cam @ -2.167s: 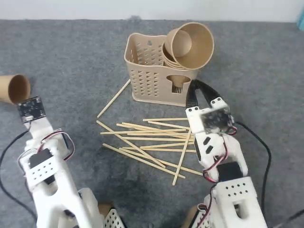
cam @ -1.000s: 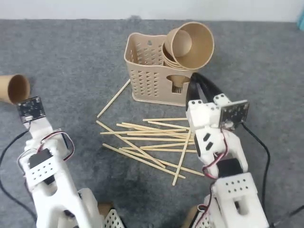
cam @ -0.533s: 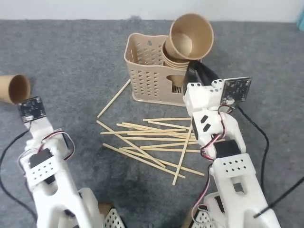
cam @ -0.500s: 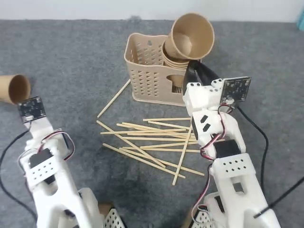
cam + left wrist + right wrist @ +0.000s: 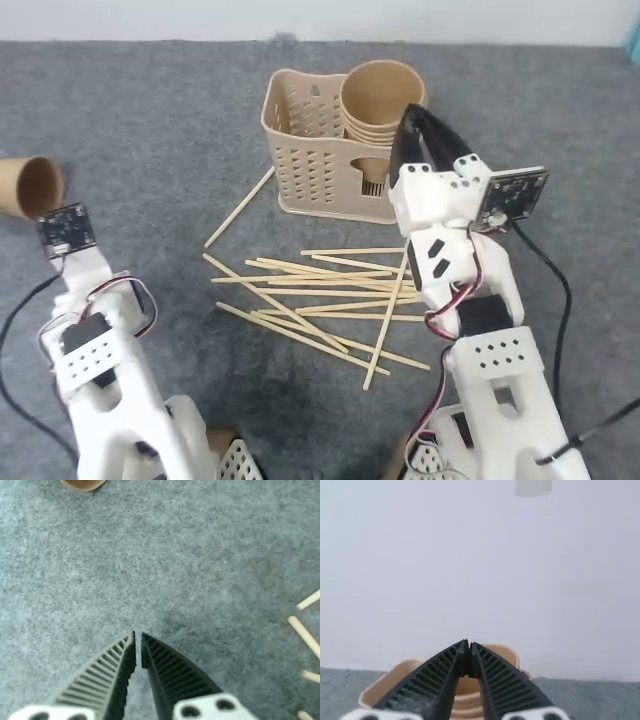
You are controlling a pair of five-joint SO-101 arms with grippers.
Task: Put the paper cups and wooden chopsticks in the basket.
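A beige slotted basket [image 5: 312,150] stands on the grey carpet with a stack of paper cups [image 5: 380,98] upright in its right end. My right gripper [image 5: 409,113] is shut, its tips against the top cup's rim [image 5: 496,651]. Another paper cup [image 5: 30,185] lies on its side at the far left, its edge also in the left wrist view [image 5: 82,484]. My left gripper [image 5: 138,636] is shut with nothing in it, low over bare carpet near that cup. Several wooden chopsticks [image 5: 320,295] lie scattered in front of the basket. One more chopstick [image 5: 240,207] lies to the basket's left.
Chopstick ends [image 5: 305,630] show at the edge of the left wrist view. Behind the basket rises a pale wall [image 5: 480,555]. Grey carpet [image 5: 150,120] lies open between the loose cup and the basket.
My right gripper has risen toward the basket and stayed shut. The top cup has swung from tilted to upright on the stack. The left arm has not moved.
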